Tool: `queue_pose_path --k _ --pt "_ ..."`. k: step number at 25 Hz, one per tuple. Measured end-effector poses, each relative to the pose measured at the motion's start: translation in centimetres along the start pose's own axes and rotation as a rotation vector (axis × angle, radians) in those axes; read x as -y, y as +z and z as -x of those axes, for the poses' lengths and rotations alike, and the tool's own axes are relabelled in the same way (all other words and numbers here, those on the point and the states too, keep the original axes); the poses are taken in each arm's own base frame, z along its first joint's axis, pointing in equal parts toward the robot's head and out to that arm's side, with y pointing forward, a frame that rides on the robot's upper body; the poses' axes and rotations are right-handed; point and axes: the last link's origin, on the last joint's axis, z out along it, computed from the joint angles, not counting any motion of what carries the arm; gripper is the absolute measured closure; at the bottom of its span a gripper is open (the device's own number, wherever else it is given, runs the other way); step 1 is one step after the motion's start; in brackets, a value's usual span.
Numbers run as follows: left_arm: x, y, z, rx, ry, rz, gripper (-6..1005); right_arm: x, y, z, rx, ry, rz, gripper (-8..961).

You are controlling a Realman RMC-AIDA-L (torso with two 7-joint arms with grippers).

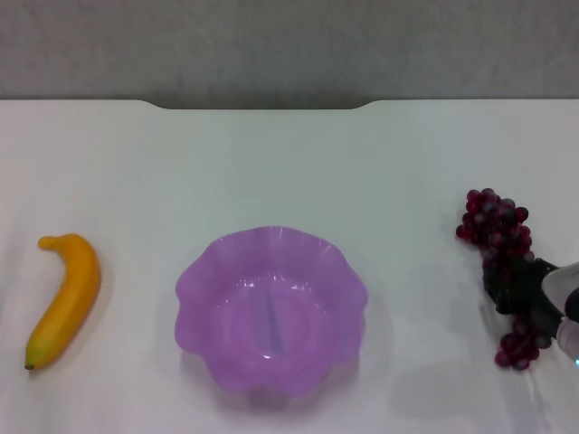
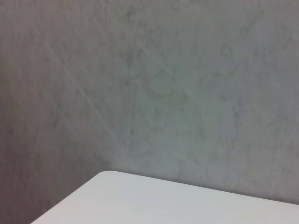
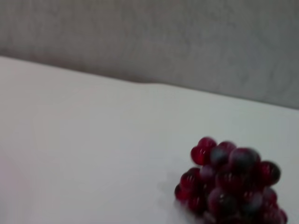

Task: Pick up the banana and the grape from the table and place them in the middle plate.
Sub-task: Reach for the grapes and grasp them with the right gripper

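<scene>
The right tool [image 1: 517,294] sat low across the grape [image 1: 496,226] at the counter's [image 1: 271,163] right side, grip unclear, so lifting it to the empty plate [image 1: 208,280] seemed next, with the banana [image 1: 68,294] lying untouched at left.

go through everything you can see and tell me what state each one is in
Banana: lying on the table, left of the plate, untouched.
Grapes: on the table at the right, right gripper over their middle.
Plate: upright, empty.
Left gripper: out of view.
</scene>
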Motion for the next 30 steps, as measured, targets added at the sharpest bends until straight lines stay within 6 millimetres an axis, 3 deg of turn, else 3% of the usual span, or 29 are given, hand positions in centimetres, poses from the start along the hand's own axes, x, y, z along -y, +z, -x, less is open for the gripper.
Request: queue_pose_path --k 10,16,21,30 --pt "0.2 -0.1 0.1 0.003 0.002 -0.003 136 -0.8 0.2 0.4 0.01 -0.02 0.029 377" --pt "0.2 -0.1 0.1 0.003 0.002 -0.003 138 -0.6 0.5 2.2 0.087 -0.004 0.023 175" --pt "0.2 -0.1 0.1 0.003 0.003 -0.004 136 -0.2 1.0 3.5 0.114 0.011 0.008 62" --pt "0.6 -0.3 0.2 0.005 0.003 -0.014 137 0.8 0.6 2.3 0.084 0.043 -0.033 64"
